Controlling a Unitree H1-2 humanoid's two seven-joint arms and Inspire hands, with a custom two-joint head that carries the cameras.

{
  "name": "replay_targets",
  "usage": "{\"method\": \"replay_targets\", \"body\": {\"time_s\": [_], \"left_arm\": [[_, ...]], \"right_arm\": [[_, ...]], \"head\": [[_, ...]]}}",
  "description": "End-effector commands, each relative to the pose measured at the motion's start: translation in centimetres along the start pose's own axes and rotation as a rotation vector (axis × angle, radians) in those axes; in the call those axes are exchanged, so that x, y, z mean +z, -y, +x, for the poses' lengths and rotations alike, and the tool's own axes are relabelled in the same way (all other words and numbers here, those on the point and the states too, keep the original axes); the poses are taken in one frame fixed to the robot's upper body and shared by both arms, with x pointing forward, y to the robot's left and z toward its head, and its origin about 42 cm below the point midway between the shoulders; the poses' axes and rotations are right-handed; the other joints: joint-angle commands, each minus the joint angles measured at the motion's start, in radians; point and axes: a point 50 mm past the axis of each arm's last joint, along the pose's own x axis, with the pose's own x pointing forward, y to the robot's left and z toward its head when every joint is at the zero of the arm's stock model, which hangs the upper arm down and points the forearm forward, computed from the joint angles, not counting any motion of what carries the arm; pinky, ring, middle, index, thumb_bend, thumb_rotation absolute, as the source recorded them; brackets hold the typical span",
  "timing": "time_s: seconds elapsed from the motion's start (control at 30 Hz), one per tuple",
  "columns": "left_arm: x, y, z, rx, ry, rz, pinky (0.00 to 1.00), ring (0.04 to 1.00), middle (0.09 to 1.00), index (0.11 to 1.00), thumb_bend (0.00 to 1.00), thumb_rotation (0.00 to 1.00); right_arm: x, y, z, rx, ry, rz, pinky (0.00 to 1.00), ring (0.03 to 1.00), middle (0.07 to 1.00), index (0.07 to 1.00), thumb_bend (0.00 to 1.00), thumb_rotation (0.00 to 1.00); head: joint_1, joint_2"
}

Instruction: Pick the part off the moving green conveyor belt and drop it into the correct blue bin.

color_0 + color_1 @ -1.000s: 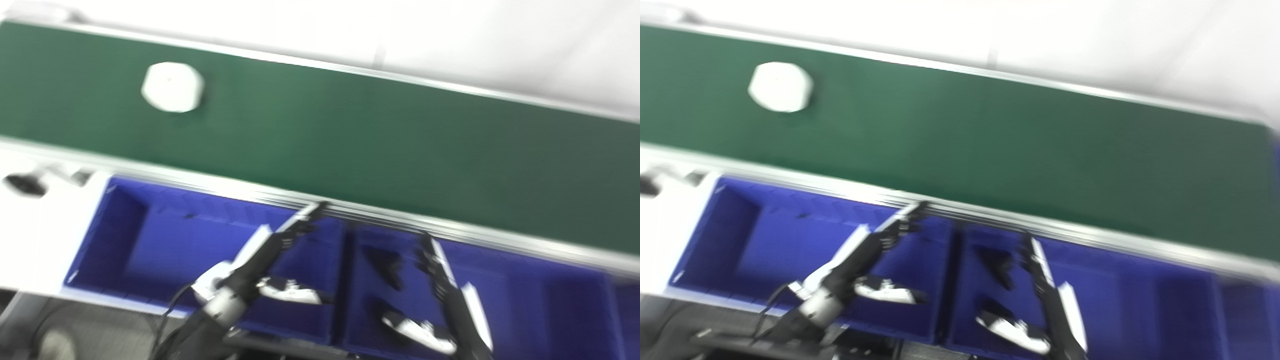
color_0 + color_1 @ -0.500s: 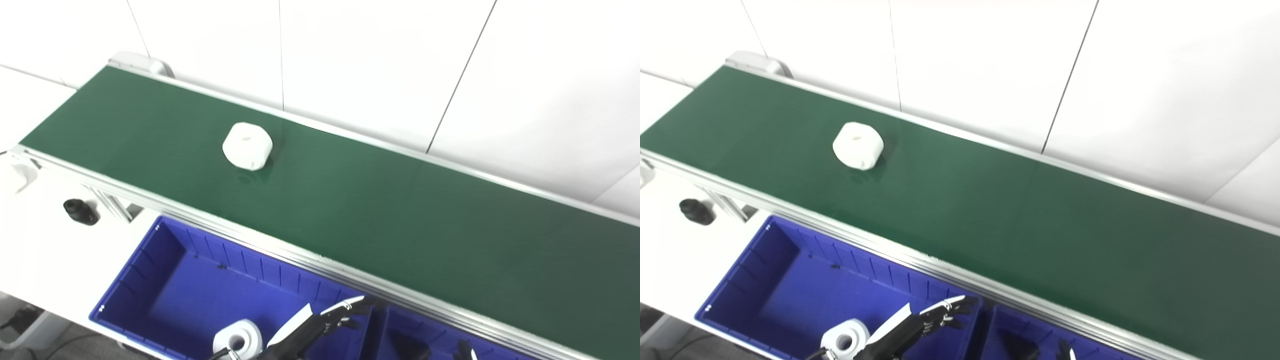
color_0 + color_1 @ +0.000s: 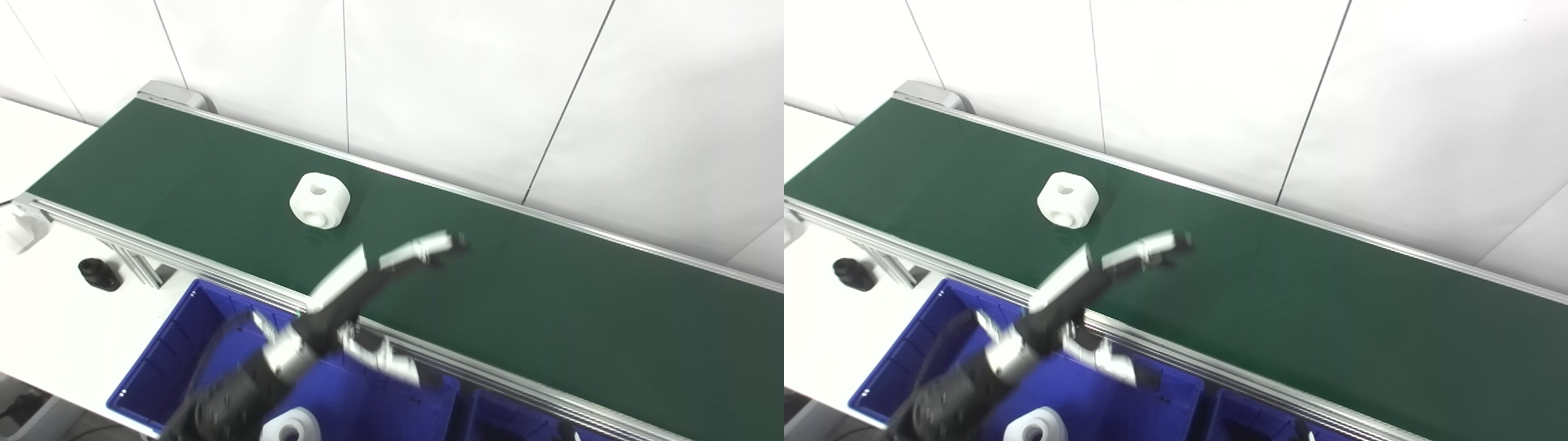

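Observation:
A white chunky part [image 3: 320,201] with round holes in its top and side lies on the green conveyor belt [image 3: 551,306], left of the middle. My left hand [image 3: 355,288] is open and empty, blurred by motion. It is raised over the near half of the belt, its fingers [image 3: 422,248] stretched out to the right of the part and nearer than it, apart from it. Its thumb [image 3: 386,362] hangs over the blue bin. Only a sliver of my right hand [image 3: 576,436] shows at the bottom edge.
The left blue bin [image 3: 165,361] below the belt's near rail holds a white ring-shaped part [image 3: 294,427]. A second blue bin [image 3: 508,416] sits to its right. A black knob [image 3: 98,274] lies on the white table at the left. A white wall runs behind the belt.
The camera tilted up after the earliest frames. My left hand rose from over the left bin to above the belt. The white part moved right along the belt.

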Motion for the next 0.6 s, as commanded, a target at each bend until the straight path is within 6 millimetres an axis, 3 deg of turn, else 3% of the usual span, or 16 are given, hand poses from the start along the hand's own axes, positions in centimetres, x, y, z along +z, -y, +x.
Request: {"method": "replay_targets", "body": {"time_s": [0.0, 0.13, 0.37, 0.57], "left_arm": [[0.9, -2.1, 1.0, -0.031, -0.037, 0.173, 0.85, 0.912, 0.947, 0.909, 0.79, 0.29], [1.6, -5.7, 3.7, -0.022, -0.080, 0.340, 0.83, 0.906, 0.942, 0.899, 0.74, 0.17], [2.2, -10.0, 7.0, -0.007, -0.178, 0.534, 0.83, 0.929, 0.964, 0.910, 0.74, 0.18], [-0.4, -12.9, 9.9, 0.018, -0.269, 0.653, 0.88, 0.939, 0.974, 0.905, 0.77, 0.12]], "right_arm": [[0.8, -0.1, 0.2, -0.007, 0.077, -0.008, 0.94, 0.972, 1.000, 1.000, 0.86, 0.45], [0.9, -0.1, 0.3, 0.005, 0.081, -0.017, 0.96, 0.981, 1.000, 1.000, 0.86, 0.46], [0.9, -0.1, 0.7, 0.020, 0.088, -0.015, 0.97, 0.991, 1.000, 1.000, 0.86, 0.46], [0.8, -0.3, 1.0, 0.018, 0.090, -0.016, 1.00, 1.000, 1.000, 1.000, 0.85, 0.45]], "head": [[0.001, 0.000], [0.006, -0.005], [0.005, -0.008], [0.011, -0.015]]}}
